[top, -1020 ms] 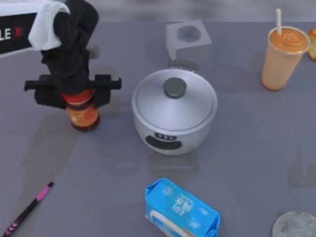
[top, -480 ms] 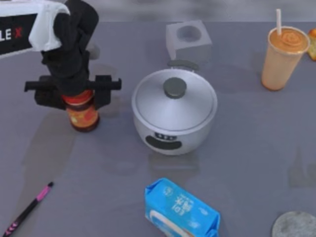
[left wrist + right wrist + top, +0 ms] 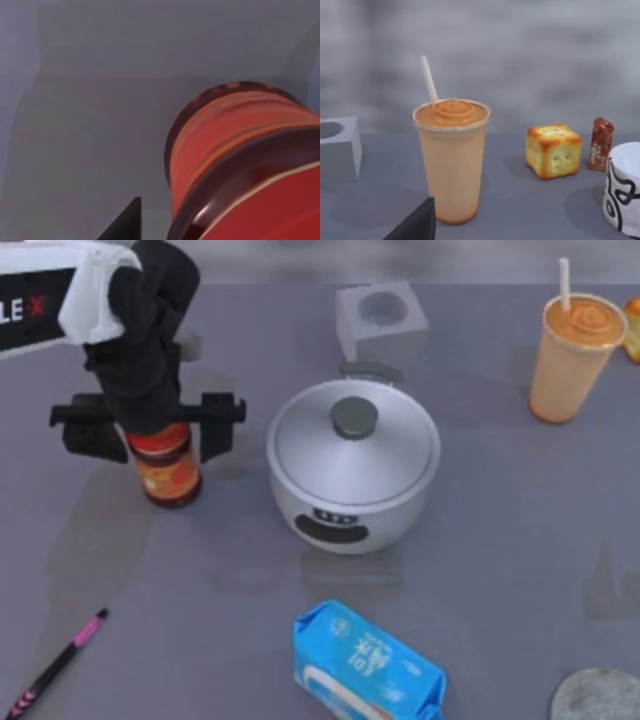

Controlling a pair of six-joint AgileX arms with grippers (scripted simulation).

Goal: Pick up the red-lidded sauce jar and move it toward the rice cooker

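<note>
The red-lidded sauce jar (image 3: 168, 475) stands upright on the table, a short gap to the left of the rice cooker (image 3: 352, 465), a big silver-grey pot with a dark knob. My left gripper (image 3: 155, 438) hangs straight over the jar's lid and is open, with a black finger on each side of the jar and apart from it. The left wrist view is filled by the jar (image 3: 240, 165), and one dark fingertip (image 3: 125, 227) stands clear of it. My right arm is out of the top view; its wrist view shows one dark fingertip (image 3: 417, 225) with nothing held.
A grey cube with a round hole (image 3: 380, 318) sits behind the cooker. An orange drink cup with a straw (image 3: 570, 355) is at the back right. A blue packet (image 3: 365, 665) lies in front of the cooker, a pink-and-black pen (image 3: 58, 665) at the front left, a grey disc (image 3: 598, 698) at the front right.
The left gripper's fingers have spread apart and let go of the jar, which stays standing in the same spot. The arm itself has barely moved.
</note>
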